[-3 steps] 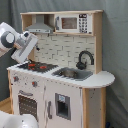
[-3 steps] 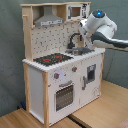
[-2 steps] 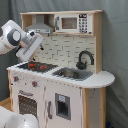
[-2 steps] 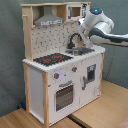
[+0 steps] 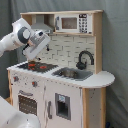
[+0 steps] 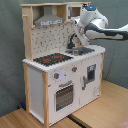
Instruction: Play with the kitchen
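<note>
Since a second ago, the arm has been moved further in at the front of the kitchen and lowered slightly, so the claw [image 5: 39, 46] is now held in the air toward the front, well out from the tiled rear wall, in the first exterior view. The claw is spread open. The kitchen [image 6: 60, 75] is stood on a wooden tabletop [image 6: 105, 107] against a grey curtain, its oven door [image 6: 64, 95] faced outward so the knobs [image 6: 65, 72] can be reached. The sink [image 5: 72, 73] and black faucet [image 5: 85, 59] are set beside the hob. A toy microwave [image 5: 75, 23] is mounted overhead. No brand or writing can be read; only keypad marks are seen.
</note>
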You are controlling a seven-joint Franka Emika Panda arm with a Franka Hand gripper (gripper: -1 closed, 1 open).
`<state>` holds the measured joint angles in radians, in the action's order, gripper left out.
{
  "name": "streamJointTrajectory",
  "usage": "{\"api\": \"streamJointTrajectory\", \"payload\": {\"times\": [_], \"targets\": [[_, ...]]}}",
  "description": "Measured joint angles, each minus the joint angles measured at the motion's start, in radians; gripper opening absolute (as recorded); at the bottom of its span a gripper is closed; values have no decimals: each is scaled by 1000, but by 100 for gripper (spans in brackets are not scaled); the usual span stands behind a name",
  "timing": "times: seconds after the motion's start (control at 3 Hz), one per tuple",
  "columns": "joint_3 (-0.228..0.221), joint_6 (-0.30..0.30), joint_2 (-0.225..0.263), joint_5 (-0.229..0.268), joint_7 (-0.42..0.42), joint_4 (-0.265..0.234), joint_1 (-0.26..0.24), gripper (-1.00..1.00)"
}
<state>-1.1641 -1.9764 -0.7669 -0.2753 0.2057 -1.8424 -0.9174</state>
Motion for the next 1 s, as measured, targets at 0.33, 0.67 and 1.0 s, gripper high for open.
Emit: {"api": "streamJointTrajectory", "payload": {"times": [0.33, 0.67, 1.0], "targets": [[-46, 0, 76, 0, -10, 29, -62, 100], [-89, 16, 154, 0, -35, 23, -111, 100], [-132, 55, 199, 0, -62, -6, -170, 100]]}}
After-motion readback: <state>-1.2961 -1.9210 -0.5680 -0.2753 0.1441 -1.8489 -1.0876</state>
